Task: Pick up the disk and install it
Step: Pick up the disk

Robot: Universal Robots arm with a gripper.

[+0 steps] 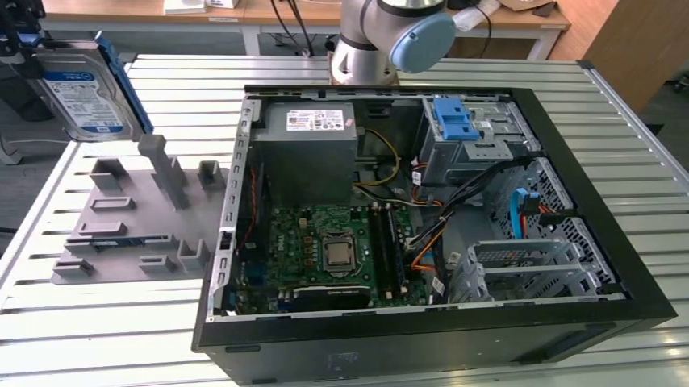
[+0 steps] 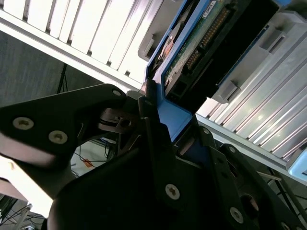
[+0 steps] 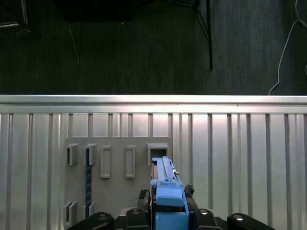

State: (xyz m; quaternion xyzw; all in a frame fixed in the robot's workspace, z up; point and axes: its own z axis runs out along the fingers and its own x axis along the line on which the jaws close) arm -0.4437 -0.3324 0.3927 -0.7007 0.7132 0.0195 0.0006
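The disk (image 1: 86, 89) hangs in the air at the exterior view's upper left, above the gray holder plate (image 1: 129, 218). It is a silver drive with a white-and-blue label in a blue carrier. My gripper (image 1: 32, 44) is shut on the carrier's end. In the second wrist view the black fingers (image 2: 148, 129) clamp the blue carrier (image 2: 170, 120), and the drive's green circuit board (image 2: 192, 48) faces the camera. In the first wrist view the disk (image 3: 165, 187) shows edge-on, standing over the holder plate (image 3: 115, 191).
An open black computer case (image 1: 603, 266) lies on the slatted metal table (image 1: 603, 105), with a gray power supply (image 1: 306, 145), a motherboard (image 1: 334, 250) and a drive bay with a blue carrier (image 1: 457, 121). The arm's base (image 1: 372, 48) stands behind the case.
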